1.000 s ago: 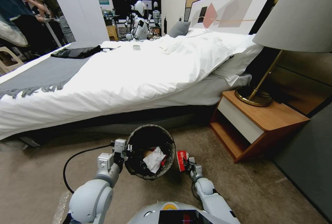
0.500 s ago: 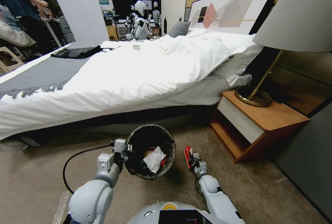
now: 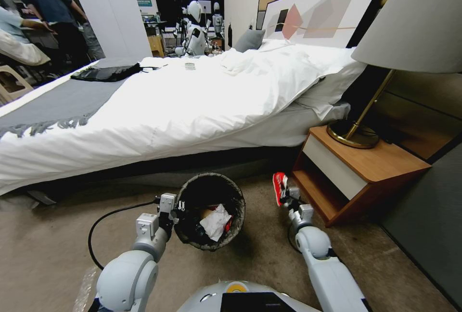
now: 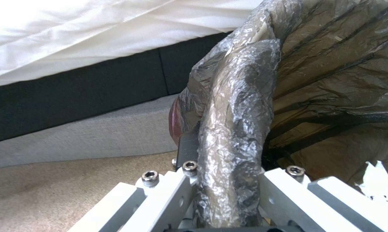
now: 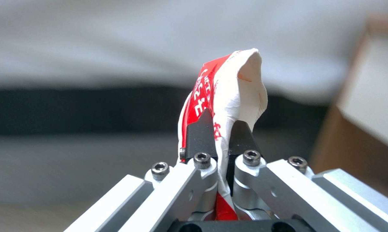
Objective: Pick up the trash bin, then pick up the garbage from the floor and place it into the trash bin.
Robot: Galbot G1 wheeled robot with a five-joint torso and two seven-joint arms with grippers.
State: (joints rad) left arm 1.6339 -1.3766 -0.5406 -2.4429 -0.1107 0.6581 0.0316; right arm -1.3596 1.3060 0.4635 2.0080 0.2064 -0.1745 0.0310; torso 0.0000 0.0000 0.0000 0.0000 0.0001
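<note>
The trash bin, round with a black bag liner over its rim, hangs just above the carpet in front of me. My left gripper is shut on its near-left rim. The left wrist view shows the jaws pinching the crinkled liner and rim. Inside the bin lie a white tissue wad and other garbage. To the right of the bin, my right gripper is shut on a crushed red-and-white paper cup, held near the nightstand. In the right wrist view the cup sticks up from between the shut jaws.
The bed runs across the view behind the bin. A wooden nightstand with a lamp stands close to the right of the cup. A black cable loops from my left wrist back to my left arm. Open carpet lies at the front.
My right arm has moved mostly up, carrying the cup away from the bin's side toward the nightstand. The left gripper and the bin have stayed put.
</note>
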